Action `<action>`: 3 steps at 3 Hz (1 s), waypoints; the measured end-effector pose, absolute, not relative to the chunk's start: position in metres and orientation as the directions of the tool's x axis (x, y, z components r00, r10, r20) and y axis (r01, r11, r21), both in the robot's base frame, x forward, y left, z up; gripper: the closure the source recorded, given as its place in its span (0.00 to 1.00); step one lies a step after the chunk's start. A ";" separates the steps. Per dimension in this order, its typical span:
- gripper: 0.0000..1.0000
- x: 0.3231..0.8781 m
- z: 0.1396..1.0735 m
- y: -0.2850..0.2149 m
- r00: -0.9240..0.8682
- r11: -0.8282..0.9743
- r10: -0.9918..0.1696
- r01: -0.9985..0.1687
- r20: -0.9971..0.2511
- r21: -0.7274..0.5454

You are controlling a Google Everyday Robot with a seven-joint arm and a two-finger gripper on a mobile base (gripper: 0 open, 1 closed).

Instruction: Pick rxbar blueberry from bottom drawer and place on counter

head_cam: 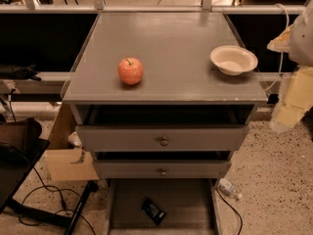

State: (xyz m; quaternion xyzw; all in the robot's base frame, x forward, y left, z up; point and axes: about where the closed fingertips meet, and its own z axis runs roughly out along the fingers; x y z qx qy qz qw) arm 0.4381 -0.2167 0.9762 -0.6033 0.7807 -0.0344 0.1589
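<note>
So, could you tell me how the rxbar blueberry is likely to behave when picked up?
The rxbar blueberry lies flat on the bottom drawer floor, so it probably won't roll. Small and thin, it is likely light; its wrapper may be slippery and hard to pinch. The gripper hangs at the right edge, beside the counter.

Grey counter (166,38), red-orange apple (130,71), seemingly pale jaws at right.

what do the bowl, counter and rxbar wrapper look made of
The bowl: likely ceramic or plastic, smooth cream with a soft sheen. The counter: painted wood or laminate, matte grey, no glare. The rxbar blueberry wrapper: probably plastic film, dark with pale print. The gripper is beside the counter's right edge.
</note>
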 end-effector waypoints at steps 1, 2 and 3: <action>0.00 0.438 0.976 -0.217 -0.221 0.270 -0.953 -0.931 -0.207 -0.245; 0.00 0.437 0.957 -0.206 -0.214 0.259 -0.957 -0.936 -0.196 -0.238; 0.00 0.420 0.923 -0.183 -0.176 0.229 -0.955 -0.948 -0.238 -0.221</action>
